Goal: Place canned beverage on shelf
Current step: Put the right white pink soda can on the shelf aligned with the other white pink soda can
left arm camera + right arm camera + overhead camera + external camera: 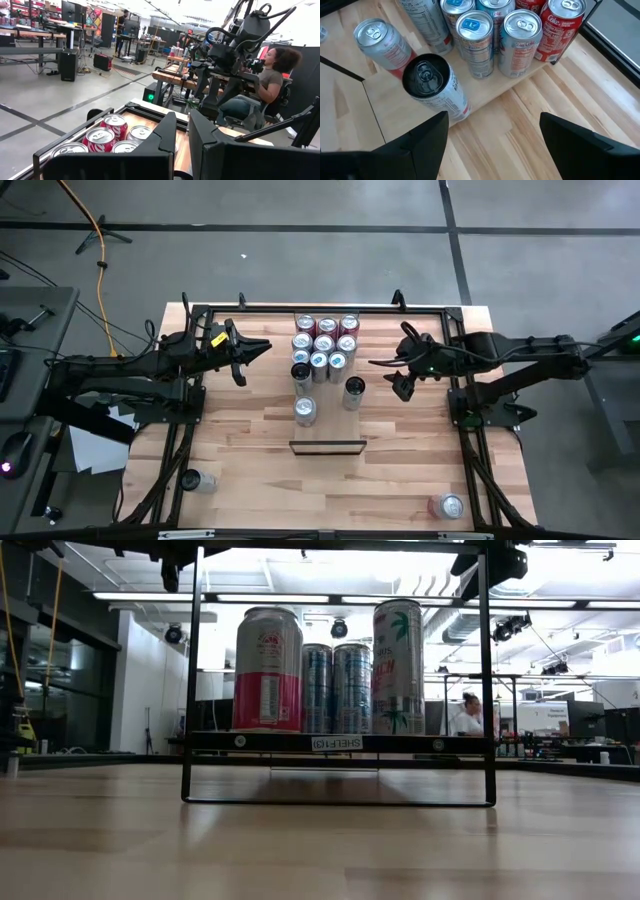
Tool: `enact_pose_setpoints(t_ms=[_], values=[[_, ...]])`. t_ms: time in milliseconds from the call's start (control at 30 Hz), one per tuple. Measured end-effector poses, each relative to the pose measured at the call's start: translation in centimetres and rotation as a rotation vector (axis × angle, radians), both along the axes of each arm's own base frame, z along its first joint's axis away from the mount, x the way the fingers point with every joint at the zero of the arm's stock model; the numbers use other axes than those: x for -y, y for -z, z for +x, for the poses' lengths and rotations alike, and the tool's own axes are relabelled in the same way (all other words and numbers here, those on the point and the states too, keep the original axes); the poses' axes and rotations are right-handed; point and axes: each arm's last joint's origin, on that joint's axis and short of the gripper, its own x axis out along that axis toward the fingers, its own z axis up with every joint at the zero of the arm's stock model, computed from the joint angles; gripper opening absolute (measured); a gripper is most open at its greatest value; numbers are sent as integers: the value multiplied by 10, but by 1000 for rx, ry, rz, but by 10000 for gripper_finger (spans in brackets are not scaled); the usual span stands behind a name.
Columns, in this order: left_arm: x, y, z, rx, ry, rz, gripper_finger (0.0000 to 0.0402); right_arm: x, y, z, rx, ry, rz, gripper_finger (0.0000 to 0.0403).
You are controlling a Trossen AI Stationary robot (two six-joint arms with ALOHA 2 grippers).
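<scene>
The high view looks straight down on the whole table (400,480), while the low view sits at table-top level, facing level across it through the shelf (338,743) frame into the room beyond. The left wrist view looks across the cans (107,135) toward the opposite arm and room; the right wrist view looks steeply down, close on that same cluster, which all four views share.

Bright overhead ceiling lights (330,597), glare, soft tabletop foreground.
</scene>
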Motion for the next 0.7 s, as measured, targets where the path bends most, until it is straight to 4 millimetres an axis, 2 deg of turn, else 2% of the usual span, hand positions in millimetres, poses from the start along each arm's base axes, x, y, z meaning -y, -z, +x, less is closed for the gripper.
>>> enact_pose_setpoints(t_ms=[700], values=[[0, 0, 0, 0, 0, 0, 0, 1, 2, -3, -32, 14, -11, 298]])
